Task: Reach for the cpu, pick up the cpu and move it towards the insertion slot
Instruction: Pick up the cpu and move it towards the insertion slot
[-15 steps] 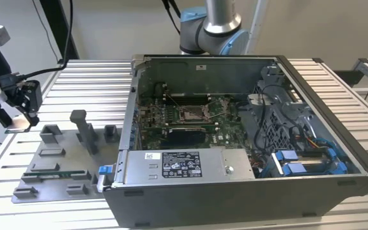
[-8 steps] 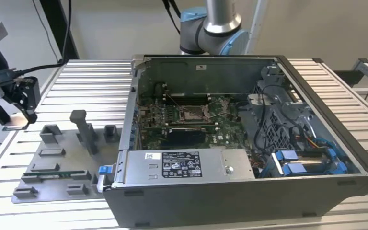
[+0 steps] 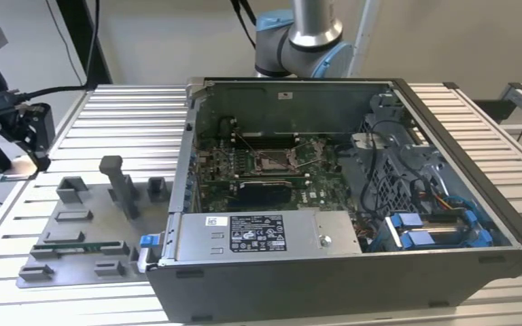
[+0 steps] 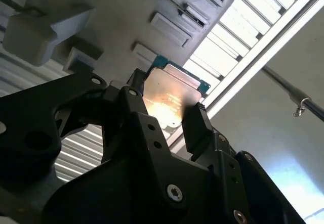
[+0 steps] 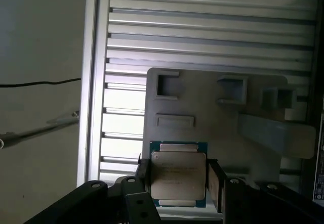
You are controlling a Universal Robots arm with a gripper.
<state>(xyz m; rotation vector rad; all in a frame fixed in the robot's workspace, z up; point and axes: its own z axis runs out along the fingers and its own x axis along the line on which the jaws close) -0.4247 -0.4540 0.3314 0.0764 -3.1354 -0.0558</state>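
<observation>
The cpu (image 5: 178,177) is a thin square chip with a silvery face and a green rim, and it sits between the two black fingers of my gripper (image 5: 178,183), which is shut on it. In the second wrist view the cpu (image 4: 169,95) glints in the grip of the gripper (image 4: 167,107). In the exterior view the gripper (image 3: 18,166) hangs at the far left over the table's edge with the cpu (image 3: 14,176) at its tip. The insertion slot (image 3: 274,159) lies far off to the exterior view's right, inside the open computer case, on the green motherboard.
A grey fixture plate (image 3: 89,231) with raised blocks and an upright post (image 3: 116,183) lies between the gripper and the computer case (image 3: 352,272). The case's walls stand up around the motherboard. The arm's base (image 3: 298,41) rises behind the case. The table (image 3: 134,115) is ribbed aluminium.
</observation>
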